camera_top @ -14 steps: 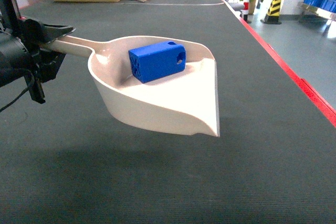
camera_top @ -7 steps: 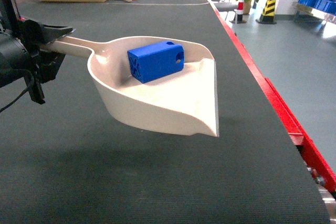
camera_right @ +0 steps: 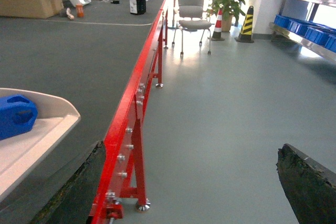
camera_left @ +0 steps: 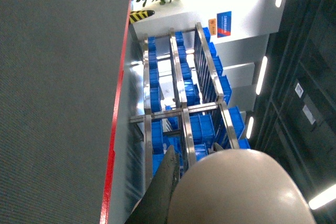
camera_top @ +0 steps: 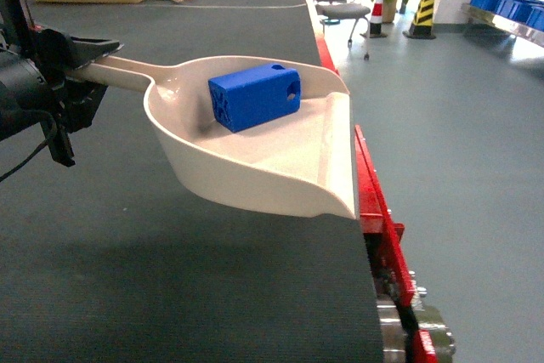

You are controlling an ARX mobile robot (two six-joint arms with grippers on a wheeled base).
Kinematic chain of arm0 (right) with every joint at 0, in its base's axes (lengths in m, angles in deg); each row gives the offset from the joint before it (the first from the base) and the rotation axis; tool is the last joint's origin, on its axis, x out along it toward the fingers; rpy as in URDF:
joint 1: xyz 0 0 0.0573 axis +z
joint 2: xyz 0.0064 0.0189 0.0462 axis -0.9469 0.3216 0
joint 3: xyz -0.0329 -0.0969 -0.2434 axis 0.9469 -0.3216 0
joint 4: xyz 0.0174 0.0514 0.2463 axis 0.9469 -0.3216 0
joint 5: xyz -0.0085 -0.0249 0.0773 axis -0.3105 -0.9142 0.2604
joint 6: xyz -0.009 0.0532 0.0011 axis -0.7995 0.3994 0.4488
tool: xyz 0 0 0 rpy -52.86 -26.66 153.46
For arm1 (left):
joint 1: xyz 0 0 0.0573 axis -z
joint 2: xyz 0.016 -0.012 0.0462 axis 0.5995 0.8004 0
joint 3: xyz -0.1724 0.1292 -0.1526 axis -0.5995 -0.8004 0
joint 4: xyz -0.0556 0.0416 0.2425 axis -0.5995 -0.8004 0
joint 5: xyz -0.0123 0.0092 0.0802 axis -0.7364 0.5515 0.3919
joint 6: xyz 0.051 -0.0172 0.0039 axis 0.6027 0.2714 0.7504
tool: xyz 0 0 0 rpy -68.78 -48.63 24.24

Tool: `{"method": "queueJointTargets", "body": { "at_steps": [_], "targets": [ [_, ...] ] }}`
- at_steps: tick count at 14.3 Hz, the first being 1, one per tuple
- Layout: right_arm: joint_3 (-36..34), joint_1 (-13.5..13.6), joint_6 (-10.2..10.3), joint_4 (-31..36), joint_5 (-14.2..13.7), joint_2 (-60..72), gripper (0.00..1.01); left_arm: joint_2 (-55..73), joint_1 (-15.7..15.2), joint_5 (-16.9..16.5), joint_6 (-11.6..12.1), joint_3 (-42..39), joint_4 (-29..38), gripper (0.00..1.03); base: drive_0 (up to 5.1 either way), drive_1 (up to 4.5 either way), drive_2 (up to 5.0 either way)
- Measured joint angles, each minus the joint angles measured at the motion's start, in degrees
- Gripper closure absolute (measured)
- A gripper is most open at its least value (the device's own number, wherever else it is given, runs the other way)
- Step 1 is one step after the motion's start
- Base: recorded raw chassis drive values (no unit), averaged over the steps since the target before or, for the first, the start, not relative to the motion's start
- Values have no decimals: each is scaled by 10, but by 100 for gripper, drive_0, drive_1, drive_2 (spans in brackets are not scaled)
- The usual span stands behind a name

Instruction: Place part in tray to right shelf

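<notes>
I see the left pincer (camera_top: 89, 55) clamped on the long handle of the beige plastic dustpan-shaped tray (camera_top: 280, 167), held above the dark grey tabletop (camera_top: 170, 278). The small bright-blue plastic part (camera_top: 253, 97) sits inside, toward the tray's far wall. My right pincer (camera_right: 191, 182) hangs spread wide over the floor.

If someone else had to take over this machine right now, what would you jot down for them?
Left tool: shut on the tray handle, holding it in the air above the dark belt table.
Right tool: open and empty, out past the table's red edge.
Part: lying inside the tray, near its back wall.
Done: part is in the tray and the tray is lifted.
Left: carry the tray to the right shelf. Steel racks with blue crates show in the left wrist view; none is near yet.
</notes>
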Motion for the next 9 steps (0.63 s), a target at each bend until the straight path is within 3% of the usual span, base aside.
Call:
{"method": "queueJointTargets", "body": {
  "at_steps": [9],
  "targets": [
    [-1,0,0,1,-2,2,3,0,2,-2,0,0,0,89,0,0,0]
  ]
}}
